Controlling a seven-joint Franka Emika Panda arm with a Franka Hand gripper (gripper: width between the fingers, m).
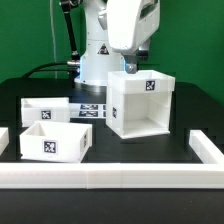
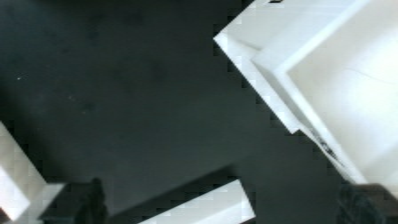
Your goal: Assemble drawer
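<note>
While the fingers (image 1: 128,64) hang spread, the casing (image 1: 140,105) stands off to one side.

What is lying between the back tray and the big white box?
The marker board, flat and covered in tags, lies between the back tray and the casing. The exterior view shows it.

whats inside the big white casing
Through its open front the casing shows only bare white inner walls and floor. The inside corner on the exterior view's left is covered by its side wall.
</note>
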